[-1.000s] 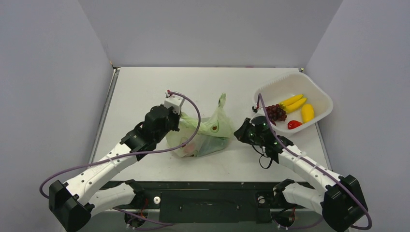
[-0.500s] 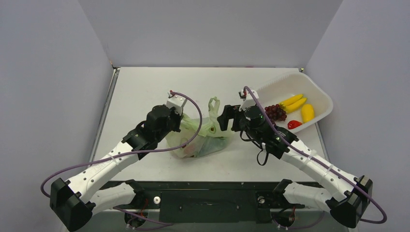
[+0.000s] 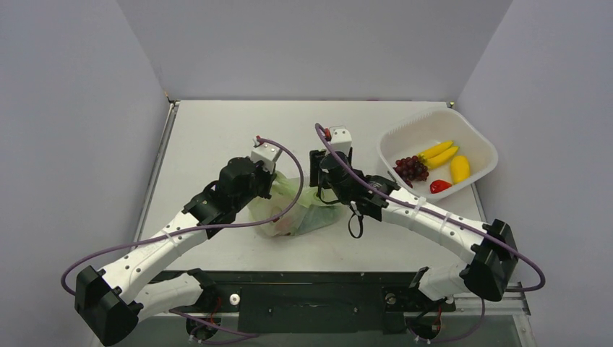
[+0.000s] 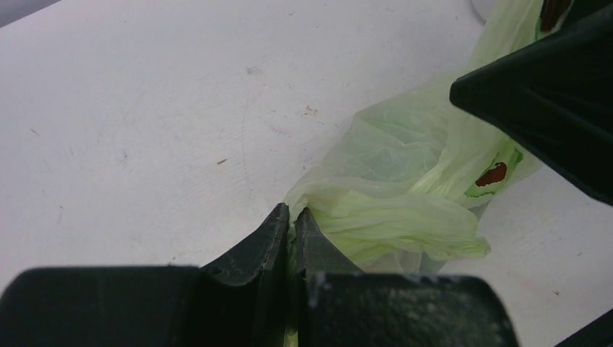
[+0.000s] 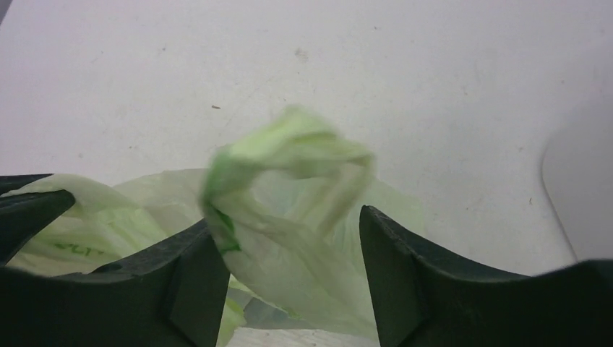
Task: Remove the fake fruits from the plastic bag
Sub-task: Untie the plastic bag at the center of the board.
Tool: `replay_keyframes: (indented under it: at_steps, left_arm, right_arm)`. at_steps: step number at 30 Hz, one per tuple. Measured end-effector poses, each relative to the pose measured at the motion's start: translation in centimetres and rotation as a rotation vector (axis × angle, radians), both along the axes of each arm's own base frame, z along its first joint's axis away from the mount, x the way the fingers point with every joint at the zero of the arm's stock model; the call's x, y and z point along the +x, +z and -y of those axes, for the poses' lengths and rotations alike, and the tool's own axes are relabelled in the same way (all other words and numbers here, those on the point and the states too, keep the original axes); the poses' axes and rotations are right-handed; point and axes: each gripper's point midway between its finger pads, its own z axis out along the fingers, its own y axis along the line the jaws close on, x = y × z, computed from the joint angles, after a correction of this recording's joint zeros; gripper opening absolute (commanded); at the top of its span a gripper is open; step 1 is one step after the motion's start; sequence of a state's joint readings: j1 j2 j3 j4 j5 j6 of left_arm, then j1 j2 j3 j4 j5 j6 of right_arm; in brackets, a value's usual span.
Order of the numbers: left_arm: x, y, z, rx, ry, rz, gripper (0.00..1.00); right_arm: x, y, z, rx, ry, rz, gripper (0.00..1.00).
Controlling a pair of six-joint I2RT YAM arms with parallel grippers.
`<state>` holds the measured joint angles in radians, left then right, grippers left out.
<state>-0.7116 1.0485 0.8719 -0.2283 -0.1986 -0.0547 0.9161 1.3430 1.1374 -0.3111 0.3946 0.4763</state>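
The pale green plastic bag [image 3: 307, 210] lies crumpled at the table's middle. A faint reddish shape [image 3: 285, 220] shows through its near side; the fake fruits inside are otherwise hidden. My left gripper [image 3: 273, 186] is shut on a fold of the bag's left edge [image 4: 340, 206], with film pinched between the fingertips. My right gripper [image 3: 320, 181] is open above the bag's right side. In the right wrist view the bag's handle loop [image 5: 289, 155] stands blurred between the open fingers [image 5: 195, 267], apart from both.
A white basket [image 3: 463, 130] stands at the right and holds yellow bananas [image 3: 439, 152], a purple grape bunch [image 3: 412, 168], a yellow fruit [image 3: 460, 168] and a small red one [image 3: 439, 186]. Grey walls enclose the table on three sides.
My right arm has swung left from beside the basket to the bag, and its open fingers now straddle the handle loop. The left gripper has kept its grip.
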Motion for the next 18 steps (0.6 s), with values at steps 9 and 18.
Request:
replay_keyframes:
  at_steps: [9, 18]
  left_arm:
    - [0.0, 0.0, 0.0, 0.003, -0.008, 0.001, 0.0]
    - [-0.5, -0.1, 0.5, -0.005, -0.055, -0.011, 0.0]
  right_arm:
    - [0.6, -2.6, 4.5, 0.026, -0.173, 0.002, 0.0]
    - [-2.6, -5.4, 8.4, 0.142, -0.188, -0.003, 0.0]
